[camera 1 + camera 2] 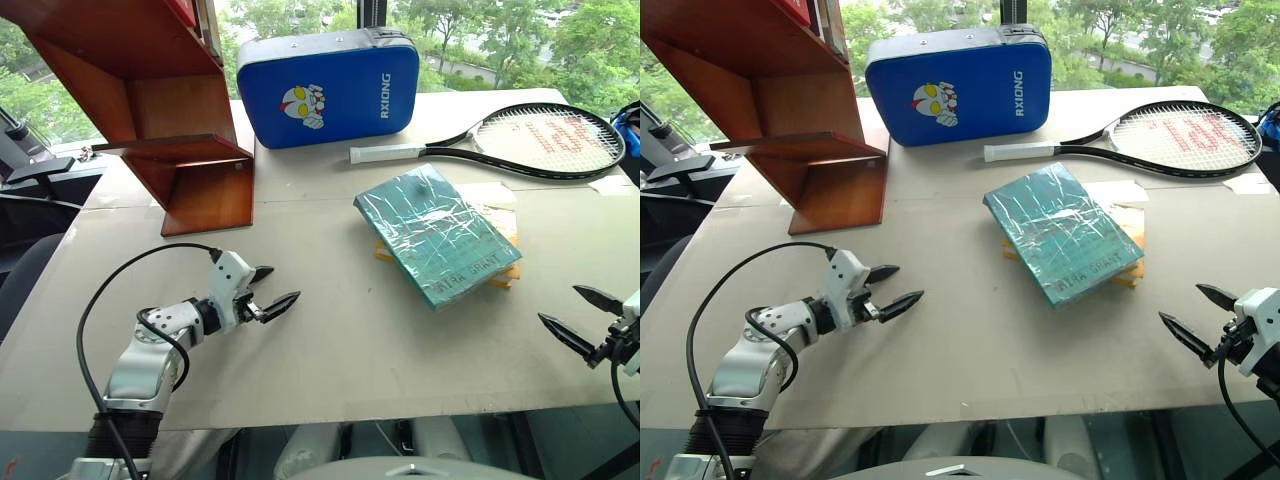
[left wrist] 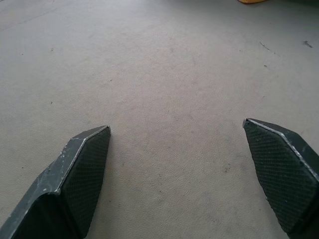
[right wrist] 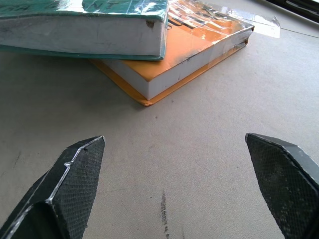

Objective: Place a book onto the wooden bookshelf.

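Nothing of the task is done yet: the book (image 1: 437, 233) lies flat on a yellow book (image 3: 184, 55) on the desk (image 1: 330, 330), well apart from the wooden bookshelf (image 1: 150, 100), while the left pincer (image 1: 268, 291) and right pincer (image 1: 583, 317) both stand wide and empty.

L arm bent at elbow, reaching fwd; left gripper (image 1: 272, 289) low, tilted slightly down, fingers spread wide, empty. Right gripper (image 1: 583, 318) low at R edge, angled inward, fingers wide apart, empty.
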Robot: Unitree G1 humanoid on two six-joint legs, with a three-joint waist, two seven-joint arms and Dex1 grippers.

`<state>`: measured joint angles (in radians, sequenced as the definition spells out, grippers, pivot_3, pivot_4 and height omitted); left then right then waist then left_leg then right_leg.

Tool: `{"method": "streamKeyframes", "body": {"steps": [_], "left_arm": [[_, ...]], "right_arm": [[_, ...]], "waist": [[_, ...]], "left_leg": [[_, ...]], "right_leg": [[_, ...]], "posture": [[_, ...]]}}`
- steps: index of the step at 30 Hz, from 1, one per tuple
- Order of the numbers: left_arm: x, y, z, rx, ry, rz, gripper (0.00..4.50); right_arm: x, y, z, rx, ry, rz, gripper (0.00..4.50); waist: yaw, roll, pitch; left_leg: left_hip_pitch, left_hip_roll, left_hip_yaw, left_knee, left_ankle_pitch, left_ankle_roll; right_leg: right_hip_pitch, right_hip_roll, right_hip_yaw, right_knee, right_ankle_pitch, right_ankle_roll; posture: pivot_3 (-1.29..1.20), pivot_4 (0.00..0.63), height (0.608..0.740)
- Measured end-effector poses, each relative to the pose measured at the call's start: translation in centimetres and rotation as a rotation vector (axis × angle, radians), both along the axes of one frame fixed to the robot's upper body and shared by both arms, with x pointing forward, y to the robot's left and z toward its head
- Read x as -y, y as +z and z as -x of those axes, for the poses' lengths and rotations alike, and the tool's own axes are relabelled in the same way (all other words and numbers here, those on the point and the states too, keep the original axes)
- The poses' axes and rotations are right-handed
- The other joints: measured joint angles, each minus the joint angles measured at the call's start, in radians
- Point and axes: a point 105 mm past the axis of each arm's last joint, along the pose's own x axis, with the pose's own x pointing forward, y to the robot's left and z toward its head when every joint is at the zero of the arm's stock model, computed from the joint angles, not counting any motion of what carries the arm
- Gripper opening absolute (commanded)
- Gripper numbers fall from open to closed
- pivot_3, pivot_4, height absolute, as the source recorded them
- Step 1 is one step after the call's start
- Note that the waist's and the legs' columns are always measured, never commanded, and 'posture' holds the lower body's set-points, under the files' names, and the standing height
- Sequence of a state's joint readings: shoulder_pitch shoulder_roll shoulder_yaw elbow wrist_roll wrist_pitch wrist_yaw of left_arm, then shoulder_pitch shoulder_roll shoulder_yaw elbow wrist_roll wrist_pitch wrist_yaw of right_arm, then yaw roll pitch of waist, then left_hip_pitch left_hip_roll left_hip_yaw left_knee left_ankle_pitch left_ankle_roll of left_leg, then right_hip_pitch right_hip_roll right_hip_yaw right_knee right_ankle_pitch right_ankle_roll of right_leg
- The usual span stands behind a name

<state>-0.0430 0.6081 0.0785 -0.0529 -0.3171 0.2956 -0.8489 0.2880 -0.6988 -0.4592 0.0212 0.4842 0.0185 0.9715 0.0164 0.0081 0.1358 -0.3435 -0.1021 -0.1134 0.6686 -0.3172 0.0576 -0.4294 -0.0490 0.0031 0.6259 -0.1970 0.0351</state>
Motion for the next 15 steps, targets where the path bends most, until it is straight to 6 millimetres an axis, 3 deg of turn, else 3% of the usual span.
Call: {"method": "streamKeyframes", "body": {"steps": [6,15], "left_arm": [[-0.4,-0.4,2.4,-0.014,0.024,-0.022,4.41],[-0.4,-0.4,3.7,-0.034,0.046,-0.01,4.41]], "right_arm": [[0.9,-1.1,-0.5,-0.061,0.028,-0.007,4.5],[0.5,-1.9,-1.0,-0.076,0.079,-0.001,4.5]], "waist": [[-0.004,-0.001,0.001],[0.001,0.0,0.001]], "left_leg": [[0.0,0.0,0.002,0.0,-0.001,0.001],[0.0,0.0,0.002,0.0,-0.001,0.001]], "right_leg": [[-0.001,0.0,0.002,0.0,0.0,0.0],[-0.001,0.0,0.002,0.0,0.0,0.0]], "posture": [[0.0,0.15,0.74],[0.0,0.15,0.74]]}}
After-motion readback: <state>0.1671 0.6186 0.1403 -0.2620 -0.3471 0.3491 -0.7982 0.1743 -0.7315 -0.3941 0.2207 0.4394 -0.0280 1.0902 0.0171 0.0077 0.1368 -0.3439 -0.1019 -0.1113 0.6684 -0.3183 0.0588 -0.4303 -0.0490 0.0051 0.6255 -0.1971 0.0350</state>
